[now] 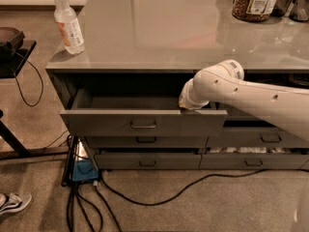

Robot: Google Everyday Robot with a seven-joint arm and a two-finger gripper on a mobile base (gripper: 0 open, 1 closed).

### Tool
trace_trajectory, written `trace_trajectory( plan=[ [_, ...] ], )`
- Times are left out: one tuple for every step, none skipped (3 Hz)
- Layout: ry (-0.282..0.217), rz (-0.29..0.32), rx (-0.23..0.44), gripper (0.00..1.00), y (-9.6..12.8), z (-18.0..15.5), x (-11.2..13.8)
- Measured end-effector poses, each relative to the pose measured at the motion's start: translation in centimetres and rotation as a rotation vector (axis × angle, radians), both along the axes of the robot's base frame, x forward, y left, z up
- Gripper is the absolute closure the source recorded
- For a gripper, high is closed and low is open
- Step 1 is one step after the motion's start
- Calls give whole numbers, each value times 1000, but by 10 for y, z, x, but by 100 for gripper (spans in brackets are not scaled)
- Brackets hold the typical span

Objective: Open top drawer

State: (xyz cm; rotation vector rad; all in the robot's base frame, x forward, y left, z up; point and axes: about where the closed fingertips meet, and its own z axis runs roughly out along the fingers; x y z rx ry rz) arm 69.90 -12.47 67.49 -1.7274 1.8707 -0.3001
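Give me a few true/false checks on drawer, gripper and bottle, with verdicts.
1. The top drawer is pulled out. True.
2. The gripper sits on the bar handle. False: it dips inside the drawer near its right end, away from the handle.
3. A bottle stands upright on the countertop at its left corner. True.
4. The drawer below is pulled out too. False: it is shut.
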Motion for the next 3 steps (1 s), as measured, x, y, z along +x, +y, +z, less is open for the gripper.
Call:
trace_trajectory(
  plan=[
    [-10, -31, 0, 100, -7, 1, 8],
    [-1, -37, 2, 100, -10, 1, 15],
    [23, -28, 8, 100, -10, -4, 19]
  ],
)
